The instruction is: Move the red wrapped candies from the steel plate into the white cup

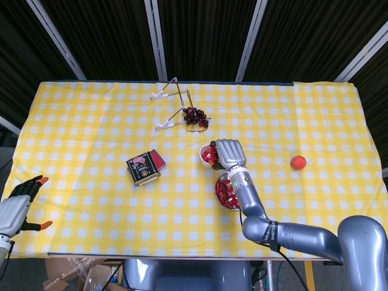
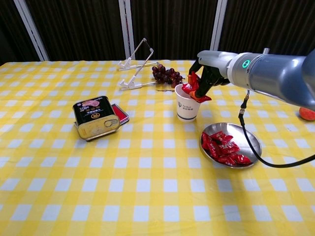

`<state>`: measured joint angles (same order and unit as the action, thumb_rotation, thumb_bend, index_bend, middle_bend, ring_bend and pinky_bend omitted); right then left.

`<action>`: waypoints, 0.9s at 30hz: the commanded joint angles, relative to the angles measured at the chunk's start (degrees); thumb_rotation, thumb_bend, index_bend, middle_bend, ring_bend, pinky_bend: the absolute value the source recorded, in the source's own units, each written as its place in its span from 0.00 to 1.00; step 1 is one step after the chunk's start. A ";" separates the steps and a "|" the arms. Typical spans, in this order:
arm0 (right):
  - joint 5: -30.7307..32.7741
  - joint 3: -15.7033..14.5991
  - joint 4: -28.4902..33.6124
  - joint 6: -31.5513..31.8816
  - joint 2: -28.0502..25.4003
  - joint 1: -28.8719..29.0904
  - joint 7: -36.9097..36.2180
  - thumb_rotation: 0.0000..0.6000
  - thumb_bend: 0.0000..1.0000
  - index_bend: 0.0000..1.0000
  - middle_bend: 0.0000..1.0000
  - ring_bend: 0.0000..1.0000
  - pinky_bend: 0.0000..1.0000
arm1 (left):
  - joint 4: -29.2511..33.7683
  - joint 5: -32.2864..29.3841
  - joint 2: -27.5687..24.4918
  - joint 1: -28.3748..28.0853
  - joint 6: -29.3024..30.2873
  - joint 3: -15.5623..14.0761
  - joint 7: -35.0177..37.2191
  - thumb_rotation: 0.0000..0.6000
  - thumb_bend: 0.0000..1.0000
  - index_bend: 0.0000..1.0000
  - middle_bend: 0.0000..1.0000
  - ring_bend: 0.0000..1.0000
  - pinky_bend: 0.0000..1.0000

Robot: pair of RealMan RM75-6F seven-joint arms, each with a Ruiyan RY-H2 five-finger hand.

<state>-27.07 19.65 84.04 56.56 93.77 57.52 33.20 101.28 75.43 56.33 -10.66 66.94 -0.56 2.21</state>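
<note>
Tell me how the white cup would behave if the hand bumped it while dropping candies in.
The white cup looks like thin paper, tall for its base, so probably light and apt to tip or slide on the checked cloth. It seems to hold few candies, so little weight steadies it. The right hand holds red wrapped candies at its rim, so a bump is plausible.

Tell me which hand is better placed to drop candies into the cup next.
Right. The right hand already holds red candies directly over the cup, beside the plate. The left hand sits at the table's far left edge, holding nothing.
</note>
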 commanded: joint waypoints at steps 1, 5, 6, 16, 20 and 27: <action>-0.17 0.07 -0.88 -0.31 0.45 0.28 -0.50 1.00 0.49 0.63 0.77 0.93 0.95 | 0.08 -0.04 -0.03 -0.01 -0.04 -0.01 0.05 1.00 0.06 0.00 0.00 0.00 0.00; -0.51 0.15 -1.42 -0.36 0.69 0.58 -0.74 1.00 0.49 0.63 0.77 0.93 0.95 | 0.15 -0.19 -0.06 -0.06 -0.15 0.02 0.08 1.00 0.06 0.00 0.00 0.00 0.00; -0.63 0.22 -1.39 -0.29 0.66 0.68 -0.75 1.00 0.49 0.63 0.77 0.93 0.95 | 0.17 -0.22 -0.07 -0.06 -0.18 0.02 0.08 1.00 0.06 0.00 0.00 0.00 0.00; -0.38 1.04 -0.24 0.78 -0.09 1.63 0.05 1.00 0.49 0.63 0.77 0.93 0.95 | 0.18 -0.08 -0.19 -0.13 -0.33 -0.01 0.51 1.00 0.06 0.00 0.00 0.00 0.00; -0.09 1.22 -0.39 0.83 0.12 2.20 0.36 1.00 0.49 0.63 0.77 0.93 0.95 | 0.17 0.01 -0.25 -0.12 -0.35 -0.06 0.68 1.00 0.06 0.00 0.00 0.00 0.00; 1.02 0.85 -1.74 -0.02 0.87 2.63 0.41 1.00 0.49 0.59 0.77 0.93 0.95 | 0.14 -0.06 -0.31 -0.19 -0.52 -0.06 0.81 1.00 0.06 0.00 0.00 0.00 0.00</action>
<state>-26.13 20.57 82.37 56.62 94.61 60.14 33.59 101.42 75.37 56.02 -10.85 66.43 -0.62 3.02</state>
